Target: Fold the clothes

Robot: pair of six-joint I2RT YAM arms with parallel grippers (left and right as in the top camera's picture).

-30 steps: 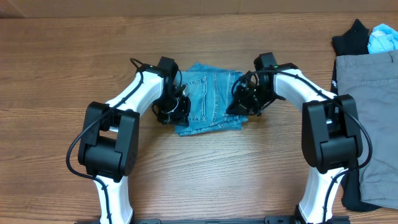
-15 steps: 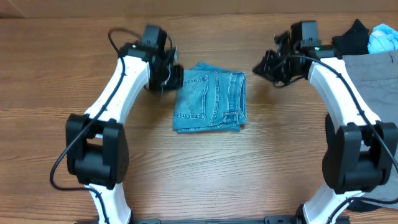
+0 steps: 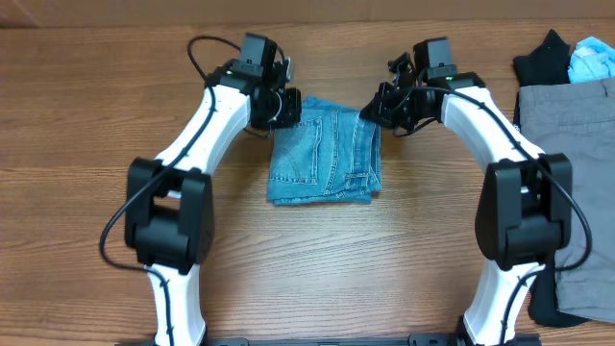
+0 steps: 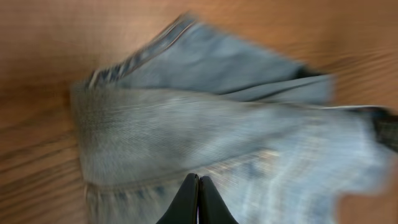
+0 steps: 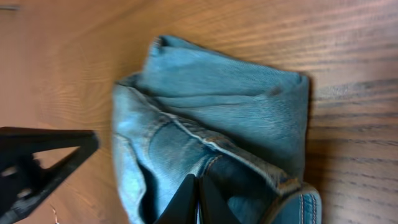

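The light-blue denim jeans (image 3: pixel 327 154) lie folded in a compact rectangle at the table's middle, a stitched back pocket facing up. My left gripper (image 3: pixel 288 108) is shut and empty at the jeans' far left corner. In the left wrist view its tips (image 4: pixel 198 182) sit just above the blurred denim (image 4: pixel 205 130). My right gripper (image 3: pixel 375 109) is shut and empty at the far right corner. In the right wrist view its tips (image 5: pixel 198 182) hover over the folded layers and seams (image 5: pixel 211 118).
A grey garment (image 3: pixel 572 183) lies at the right edge, with a black cloth (image 3: pixel 540 60) and a light-blue item (image 3: pixel 592 60) behind it. The left arm's black gripper shows in the right wrist view (image 5: pixel 37 165). Bare wooden table (image 3: pixel 96 115) surrounds the jeans.
Both grippers left the jeans' sides, swung outward and away, and have now come back in to the far corners. The jeans lie flatter and squarer than one second ago.
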